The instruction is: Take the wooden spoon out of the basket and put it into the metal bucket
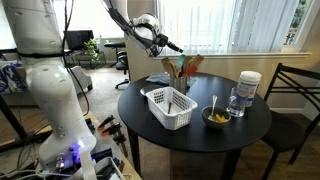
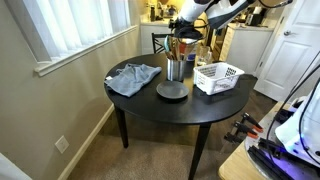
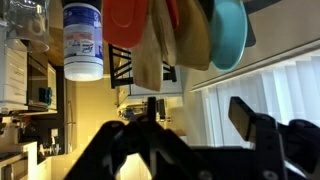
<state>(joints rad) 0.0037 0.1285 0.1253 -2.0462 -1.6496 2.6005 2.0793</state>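
**Wooden spoon judged to be in the metal bucket**

The spoon is taken to be 1 of 3 tan wooden pieces seen in the wrist view, between an orange spatula and a teal spatula. Which of the 3 it is cannot be told. In both exterior views, wooden utensils are seen standing up out of the bucket on the round black table.

The white basket is set just beside the bucket. No light wooden spoon is made out in it, though its floor is shown too small for certainty.

The gripper is held above the bucket's utensils. Its fingers are spread apart and nothing is clamped between them.

From how things lie, the task is judged done or very nearly done, since both the lift out of the basket and the drop into the bucket are accounted for. At most, it is left for the arm to be drawn up and clear, and the tall utensils close under the fingers could be knocked in that move.
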